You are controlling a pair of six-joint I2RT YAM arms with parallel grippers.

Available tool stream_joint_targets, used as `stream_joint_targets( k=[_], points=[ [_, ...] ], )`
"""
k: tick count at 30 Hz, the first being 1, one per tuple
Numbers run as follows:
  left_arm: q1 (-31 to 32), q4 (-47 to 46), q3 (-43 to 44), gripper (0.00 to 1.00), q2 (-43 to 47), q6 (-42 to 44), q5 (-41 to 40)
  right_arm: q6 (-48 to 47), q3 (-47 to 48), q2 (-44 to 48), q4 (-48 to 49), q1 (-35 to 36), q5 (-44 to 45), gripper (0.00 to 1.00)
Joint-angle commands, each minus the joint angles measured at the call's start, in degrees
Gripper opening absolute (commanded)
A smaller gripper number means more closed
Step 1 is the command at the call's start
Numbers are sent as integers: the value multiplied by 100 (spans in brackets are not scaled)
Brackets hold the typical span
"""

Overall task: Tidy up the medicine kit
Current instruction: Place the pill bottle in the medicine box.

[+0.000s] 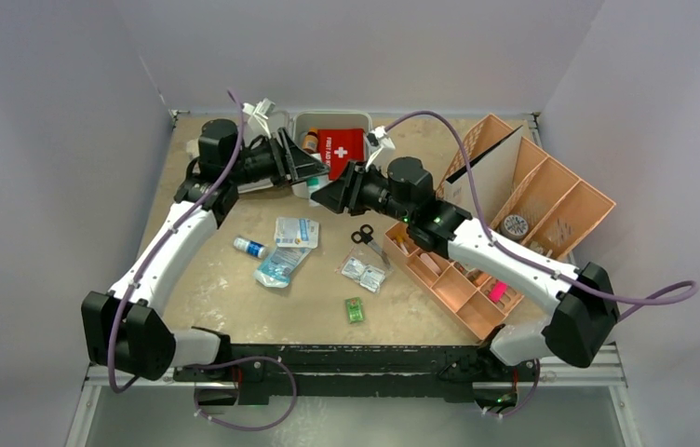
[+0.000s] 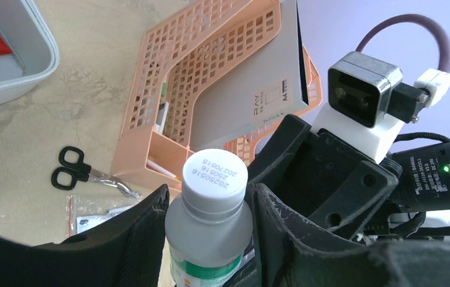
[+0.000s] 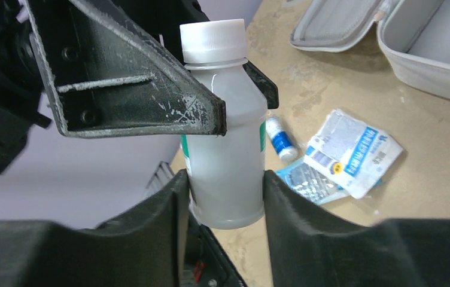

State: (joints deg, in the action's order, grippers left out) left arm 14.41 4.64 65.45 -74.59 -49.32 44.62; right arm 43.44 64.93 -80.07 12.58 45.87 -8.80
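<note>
A white plastic bottle (image 3: 225, 149) with a white screw cap and a green label hangs in the air between both grippers. My left gripper (image 2: 207, 197) is shut on its shoulder just under the cap (image 2: 215, 173). My right gripper (image 3: 225, 179) is shut on its base. In the top view the two grippers (image 1: 307, 172) (image 1: 329, 196) meet in front of the medicine kit (image 1: 365, 119). The kit lies open at the back centre, with a red first-aid pouch (image 1: 342, 149) and an orange bottle (image 1: 310, 140) inside. The kit also shows in the left wrist view (image 2: 25, 72) and the right wrist view (image 3: 426, 72).
On the table lie black scissors (image 1: 362, 236), a small blue-labelled bottle (image 1: 249, 247), blue-white packets (image 1: 296, 232) (image 1: 280, 268), clear sachets (image 1: 365, 273) and a small green item (image 1: 356, 310). An orange compartmented tray (image 1: 477, 312) and an orange file rack (image 1: 560, 186) stand at the right.
</note>
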Motion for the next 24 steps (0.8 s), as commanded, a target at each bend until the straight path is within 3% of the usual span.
stream_joint_targets(
  k=[1,4,5,9,15,24],
  points=[
    [25,506,585,10,-302,748,-483,-424,150,539,-407,1,-81,59],
    [26,1116,1054,9,-753,1290,-1045,-1174,609,849,-1662,1,-169,92],
    [26,1165,1159,8,-903,1389,-1218,-1347,719,980,-2117,-1,-137,98],
    [54,1174,1638,7,-1621,1718,-1678,-1541,837,1385,-2859,1,39,99],
    [208,2082,3369,7,-3319,2503,-2948,-1675,789,1868,-2969,1,-30,99],
    [315,3227,5464,8,-5235,3014,-4144,-2027,791,2312,-3192,0,280,99]
  ],
)
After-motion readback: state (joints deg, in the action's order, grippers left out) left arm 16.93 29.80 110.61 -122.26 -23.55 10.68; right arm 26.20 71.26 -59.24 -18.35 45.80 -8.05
